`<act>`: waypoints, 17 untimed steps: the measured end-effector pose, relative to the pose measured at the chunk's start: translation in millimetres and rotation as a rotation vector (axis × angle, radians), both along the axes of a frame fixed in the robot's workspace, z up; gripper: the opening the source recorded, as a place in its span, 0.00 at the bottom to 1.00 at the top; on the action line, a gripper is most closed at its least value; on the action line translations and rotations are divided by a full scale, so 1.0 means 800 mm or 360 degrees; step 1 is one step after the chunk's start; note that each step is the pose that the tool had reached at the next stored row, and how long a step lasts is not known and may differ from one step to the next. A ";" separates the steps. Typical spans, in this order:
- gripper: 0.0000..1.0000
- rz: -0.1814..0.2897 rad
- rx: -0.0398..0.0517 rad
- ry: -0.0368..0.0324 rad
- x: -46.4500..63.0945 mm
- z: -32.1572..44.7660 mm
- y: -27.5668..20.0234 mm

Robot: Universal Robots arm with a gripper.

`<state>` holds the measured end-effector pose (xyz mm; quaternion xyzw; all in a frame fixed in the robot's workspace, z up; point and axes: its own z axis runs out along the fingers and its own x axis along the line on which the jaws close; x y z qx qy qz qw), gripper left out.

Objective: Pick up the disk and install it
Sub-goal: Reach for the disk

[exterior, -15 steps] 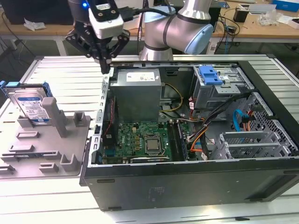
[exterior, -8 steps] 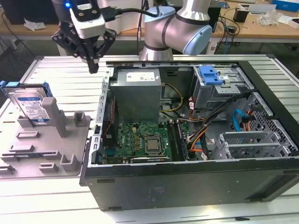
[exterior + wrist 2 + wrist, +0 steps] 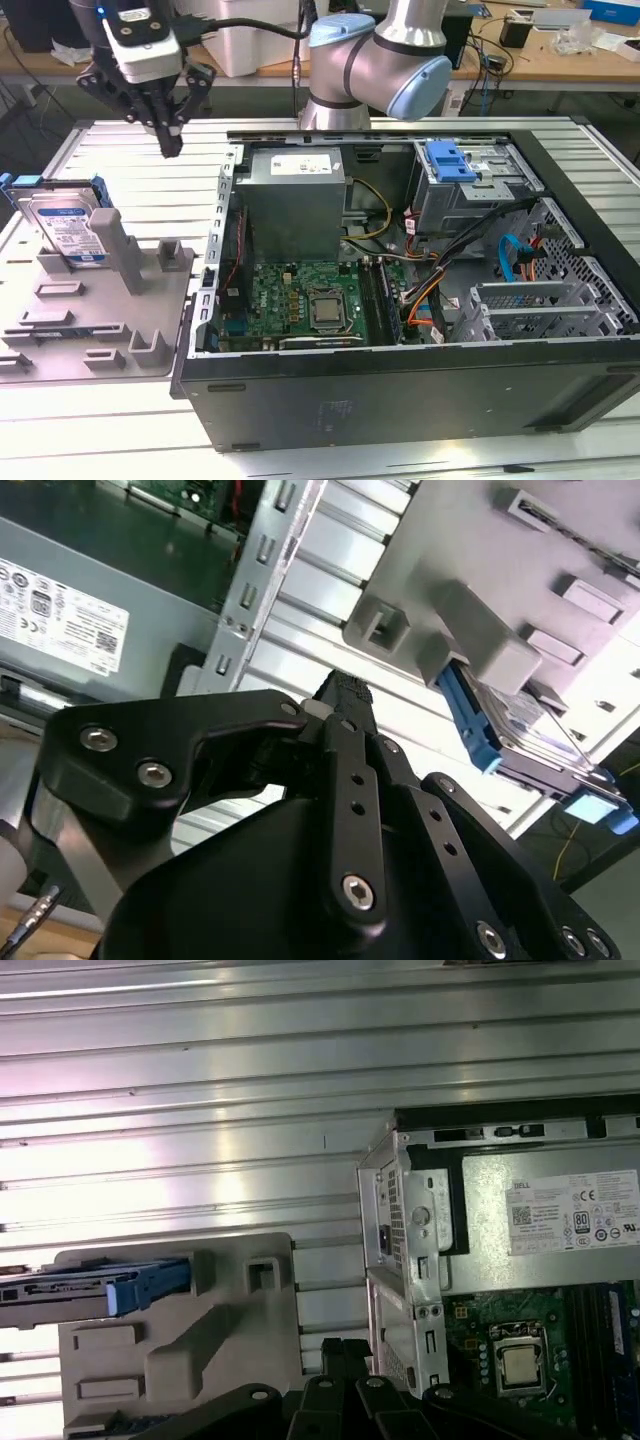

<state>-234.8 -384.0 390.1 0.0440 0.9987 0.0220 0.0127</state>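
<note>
The pick-up was judged unstarted: the gripper (image 3: 171, 147) (clenched, empty) was seen well apart from the disk (image 3: 64, 226); opening and alignment over it would be needed.

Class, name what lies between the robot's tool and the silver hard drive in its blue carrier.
Only bare ribbed metal tabletop, seen in the exterior view, separates the black tool from the silver, blue-framed disk.

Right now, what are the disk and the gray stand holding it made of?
The disk: looks like silvery metal with a papery white-and-blue label, framed by glossy blue plastic. The gray stand: probably matte plastic, dull, evenly coloured, with moulded blocky shapes.
</note>
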 end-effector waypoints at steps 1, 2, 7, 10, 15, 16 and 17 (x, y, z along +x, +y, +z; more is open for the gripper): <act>0.11 -0.0001 0.0000 0.0000 -0.004 -0.0002 0.0005; 0.11 -0.0003 0.0000 0.0000 -0.012 -0.0006 0.0016; 0.11 -0.0010 0.0000 0.0000 -0.039 -0.0023 0.0062; 0.11 -0.0014 0.0000 0.0000 -0.052 -0.0032 0.0086; 0.11 -0.0021 0.0000 0.0000 -0.072 -0.0045 0.0124; 0.11 -0.0023 0.0000 0.0000 -0.075 -0.0048 0.0131; 0.11 -0.0025 0.0000 0.0000 -0.082 -0.0052 0.0143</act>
